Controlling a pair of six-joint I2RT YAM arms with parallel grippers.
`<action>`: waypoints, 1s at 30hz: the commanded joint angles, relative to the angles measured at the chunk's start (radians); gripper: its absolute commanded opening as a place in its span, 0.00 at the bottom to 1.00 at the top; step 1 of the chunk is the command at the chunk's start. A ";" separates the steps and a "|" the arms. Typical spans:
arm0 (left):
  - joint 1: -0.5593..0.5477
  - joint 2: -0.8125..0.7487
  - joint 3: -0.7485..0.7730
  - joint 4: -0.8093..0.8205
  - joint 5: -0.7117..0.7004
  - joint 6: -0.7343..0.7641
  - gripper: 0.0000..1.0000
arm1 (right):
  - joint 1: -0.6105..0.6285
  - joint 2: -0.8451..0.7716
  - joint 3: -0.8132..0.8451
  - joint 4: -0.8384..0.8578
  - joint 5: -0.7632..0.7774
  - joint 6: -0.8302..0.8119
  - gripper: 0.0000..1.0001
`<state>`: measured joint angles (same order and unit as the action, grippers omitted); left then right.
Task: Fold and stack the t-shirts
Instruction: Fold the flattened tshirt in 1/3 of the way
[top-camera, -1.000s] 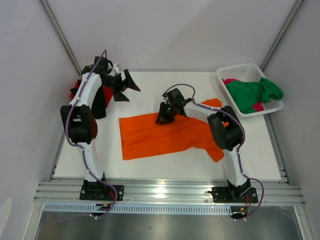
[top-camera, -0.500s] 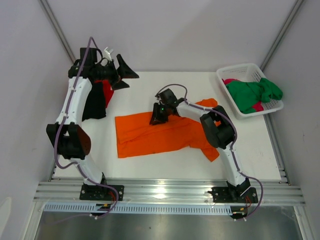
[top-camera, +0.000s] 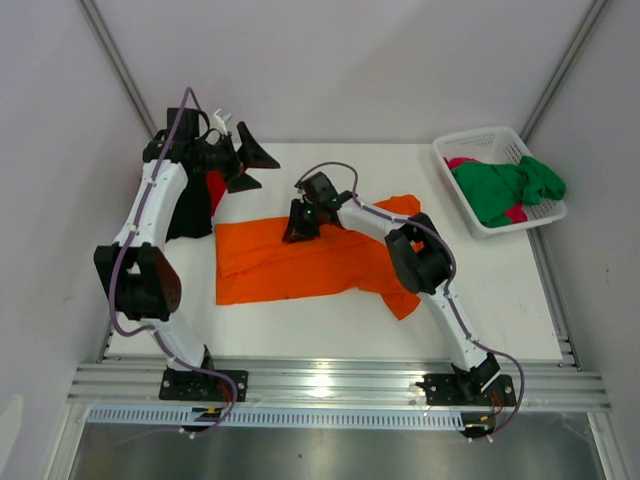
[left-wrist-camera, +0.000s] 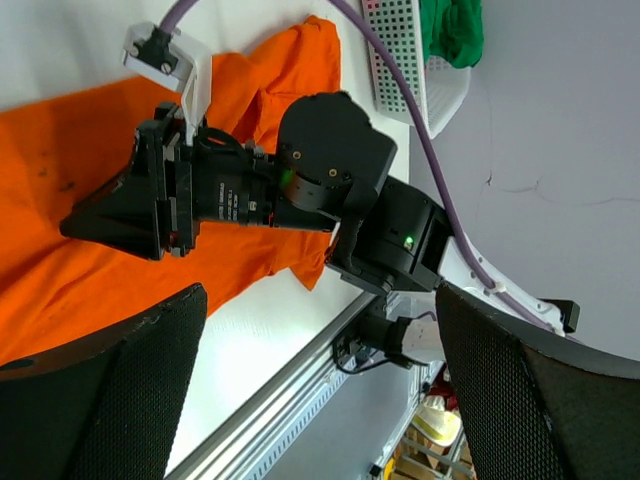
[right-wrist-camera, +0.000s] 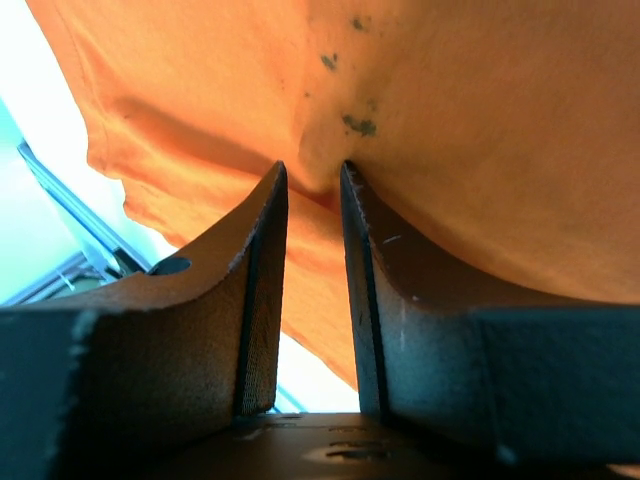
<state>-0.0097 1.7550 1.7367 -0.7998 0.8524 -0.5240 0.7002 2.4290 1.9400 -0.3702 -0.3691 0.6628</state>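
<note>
The orange t-shirt (top-camera: 300, 265) lay spread mid-desk, long axis left to right. The cloth near its far edge was pressed down by the narrowed right fingers (right-wrist-camera: 255, 290), and its right sleeve was partly hidden under that arm. The left fingers (left-wrist-camera: 110, 390) gaped wide and empty at far left, that arm screening the red t-shirt (top-camera: 213, 186) and black t-shirt (top-camera: 190, 212). Bare desk (top-camera: 330, 325) ran along the near edge.

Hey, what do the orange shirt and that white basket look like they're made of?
Orange t-shirt: soft matte cloth, probably cotton knit; it wrinkles, folds and lies limp. White basket: rigid moulded plastic, it seems; its walls are a regular lattice of small holes.
</note>
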 joint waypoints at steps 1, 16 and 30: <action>0.007 -0.066 -0.026 0.040 0.034 -0.005 0.98 | 0.010 0.064 0.078 -0.041 0.021 0.012 0.30; 0.005 -0.019 -0.178 0.096 0.025 0.035 0.98 | -0.027 -0.258 -0.096 0.033 0.122 -0.083 0.30; -0.038 -0.064 -0.238 -0.061 -0.215 0.094 0.97 | -0.080 -0.648 -0.441 -0.081 0.309 -0.020 0.30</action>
<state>-0.0242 1.7573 1.4982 -0.7849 0.7597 -0.4713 0.6079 1.8359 1.6020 -0.3763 -0.1368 0.6189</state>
